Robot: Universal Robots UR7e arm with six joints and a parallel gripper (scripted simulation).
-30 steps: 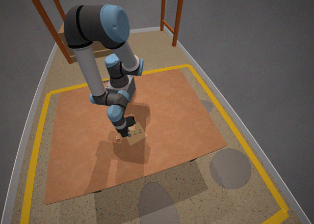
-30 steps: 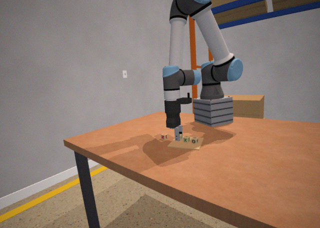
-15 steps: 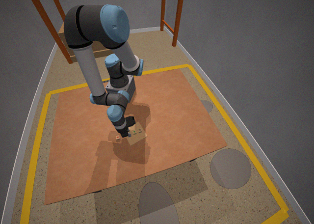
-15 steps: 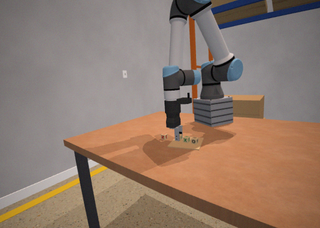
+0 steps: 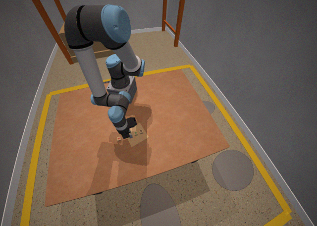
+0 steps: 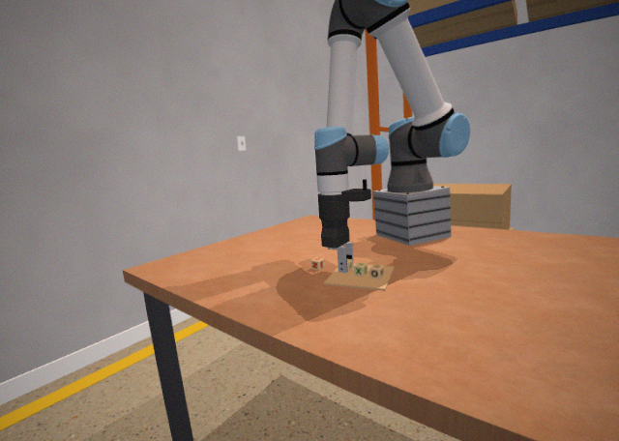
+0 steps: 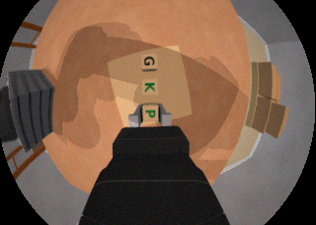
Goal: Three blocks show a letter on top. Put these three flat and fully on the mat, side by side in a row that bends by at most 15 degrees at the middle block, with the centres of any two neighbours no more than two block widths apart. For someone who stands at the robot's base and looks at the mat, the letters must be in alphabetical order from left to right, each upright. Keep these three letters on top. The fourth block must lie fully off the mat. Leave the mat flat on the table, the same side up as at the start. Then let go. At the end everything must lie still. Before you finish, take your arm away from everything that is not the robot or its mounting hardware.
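Observation:
A tan mat (image 7: 174,77) (image 5: 135,141) (image 6: 357,281) lies flat on the table. On it stand a block with G (image 7: 148,61) (image 5: 140,131) (image 6: 375,272) and a block with K (image 7: 150,87) (image 5: 135,133) (image 6: 360,269), side by side. My gripper (image 7: 150,110) (image 5: 129,136) (image 6: 344,265) is down at the mat's near edge and is shut on a block with a green P (image 7: 150,113), in line with the K and the G. In the wrist view all three letters read upright. A fourth block with a red letter (image 5: 119,139) (image 6: 316,264) lies on the bare table just off the mat.
The robot's grey base (image 6: 412,214) (image 7: 30,107) stands behind the mat. The orange table (image 5: 179,121) reaches well beyond it on all sides. Cardboard boxes (image 7: 267,104) and an orange rack (image 5: 176,16) stand off the table.

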